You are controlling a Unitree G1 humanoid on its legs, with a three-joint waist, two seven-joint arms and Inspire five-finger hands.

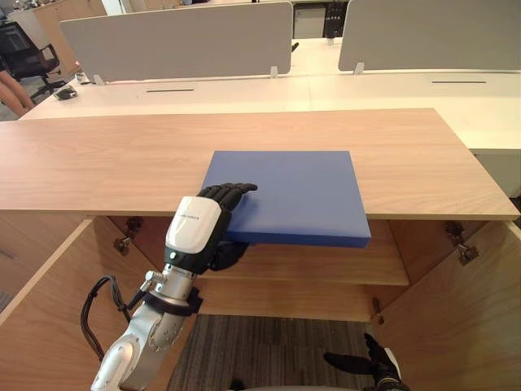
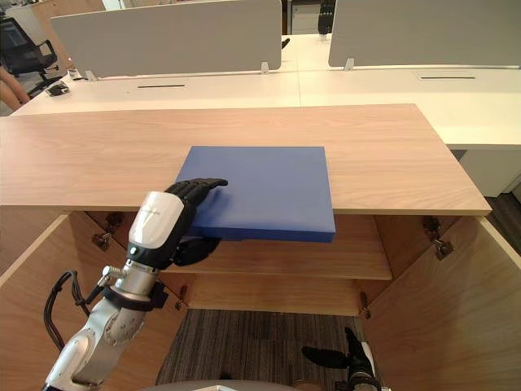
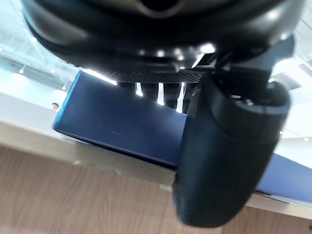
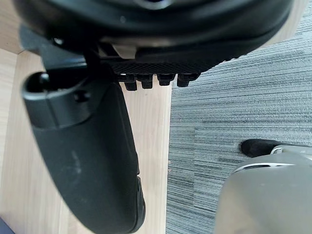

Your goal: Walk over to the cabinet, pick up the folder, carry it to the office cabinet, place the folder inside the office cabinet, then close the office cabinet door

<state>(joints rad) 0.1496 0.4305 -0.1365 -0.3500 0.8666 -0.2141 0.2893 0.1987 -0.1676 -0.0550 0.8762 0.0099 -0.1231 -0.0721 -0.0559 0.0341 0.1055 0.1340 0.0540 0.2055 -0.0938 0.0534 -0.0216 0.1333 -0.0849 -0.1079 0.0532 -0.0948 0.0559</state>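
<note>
The left hand point(image 1: 195, 232), at lower left of centre in the eye views, pinches the near left corner of the blue folder point(image 1: 297, 191). Its fingers point(image 1: 230, 192) lie curled over the top face and, in the left wrist view, the thumb point(image 3: 224, 161) points down across the overhanging edge, its tip below it. The folder lies flat on the wooden cabinet top point(image 1: 106, 159), mid-frame, its near edge jutting out over the open compartment and shelf point(image 1: 326, 269). The right hand point(image 1: 376, 365) hangs low at the bottom right, fingers relaxed, holding nothing.

The grip sits on one corner only, so lifting could let the far side sag and pivot. The folder might then twist out of the pinch and fall to the shelf or the carpet point(image 1: 269, 342).

The folder's edges run nearly square to the cabinet front. Its long axis seems to run left to right across the frame, though foreshortening leaves that uncertain. I cannot tell which side is the spine.
</note>
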